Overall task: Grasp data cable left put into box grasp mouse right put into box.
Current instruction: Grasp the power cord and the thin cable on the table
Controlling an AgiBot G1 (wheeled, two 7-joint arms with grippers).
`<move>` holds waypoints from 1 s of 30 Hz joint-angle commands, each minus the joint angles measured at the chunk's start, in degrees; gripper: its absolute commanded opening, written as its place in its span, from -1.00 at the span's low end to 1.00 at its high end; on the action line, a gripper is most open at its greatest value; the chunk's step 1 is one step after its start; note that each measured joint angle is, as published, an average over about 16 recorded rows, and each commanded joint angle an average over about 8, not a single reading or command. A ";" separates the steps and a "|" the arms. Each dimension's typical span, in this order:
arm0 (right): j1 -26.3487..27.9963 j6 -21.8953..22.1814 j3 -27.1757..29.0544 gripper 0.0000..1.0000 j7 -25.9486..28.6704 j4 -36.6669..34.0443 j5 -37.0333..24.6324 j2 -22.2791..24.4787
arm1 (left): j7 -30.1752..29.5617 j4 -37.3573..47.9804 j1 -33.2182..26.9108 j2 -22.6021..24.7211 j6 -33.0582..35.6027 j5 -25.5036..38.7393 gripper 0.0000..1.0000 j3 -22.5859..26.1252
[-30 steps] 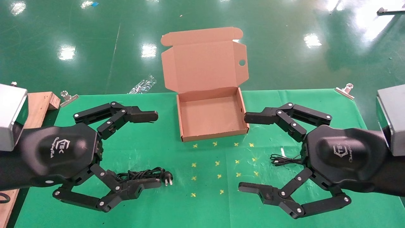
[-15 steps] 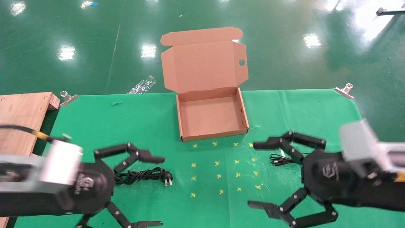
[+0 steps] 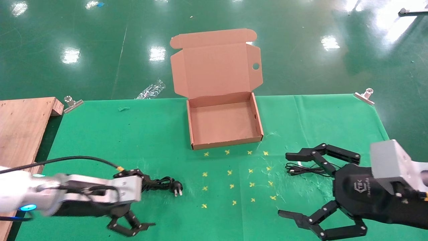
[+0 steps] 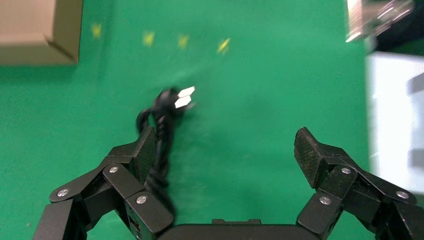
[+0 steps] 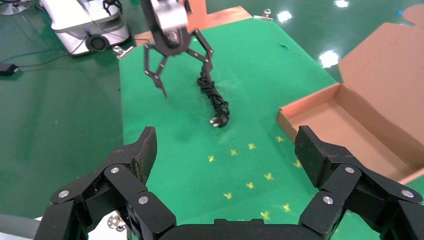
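We see the left gripper (image 3: 135, 199) low over the green table cloth (image 3: 160, 134) near the front left, its jaws spread wide, with nothing clamped between them. In the left wrist view one finger (image 4: 145, 152) sits right against the data cable (image 4: 161, 135), the other finger standing well apart on bare cloth; whether that near finger actually touches the cord we cannot say for sure. The data cable (image 3: 160, 183) lies bundled on the cloth, its pronged plug (image 3: 178, 189) pointing toward the middle of the table, and the right wrist view shows the same cord (image 5: 214, 97) trailing out from under the left gripper (image 5: 177, 67). The right gripper (image 3: 294, 185) hangs over the front right of the table, also wide open and holding nothing. A thin black looped wire (image 3: 299, 169) lies just under its far finger; the mouse itself we cannot make out, likely hidden beneath the gripper body. The box (image 3: 224, 144) sits at the centre back of the cloth, lid flap upright, its interior bare. Yellow cross marks (image 3: 230, 172) dot the cloth between the box and the two grippers. A wooden board (image 3: 23, 120) lies off the table's left edge.
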 commanded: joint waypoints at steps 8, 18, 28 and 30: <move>-0.36 0.61 1.37 1.00 -0.97 0.43 0.26 2.13 | -6.87 0.68 -2.21 6.70 -5.73 16.49 1.00 4.66; 0.23 -0.13 1.22 1.00 -0.91 0.53 -0.36 2.79 | -12.94 1.08 -2.49 9.89 -8.07 26.87 1.00 7.03; 1.93 3.32 -3.24 1.00 1.78 0.23 -11.57 0.97 | -14.29 2.09 -2.96 10.85 -7.21 28.04 1.00 7.56; 2.97 4.89 -4.85 1.00 2.62 -0.08 -16.18 -0.14 | -14.24 2.14 -2.99 10.86 -7.20 28.01 1.00 7.56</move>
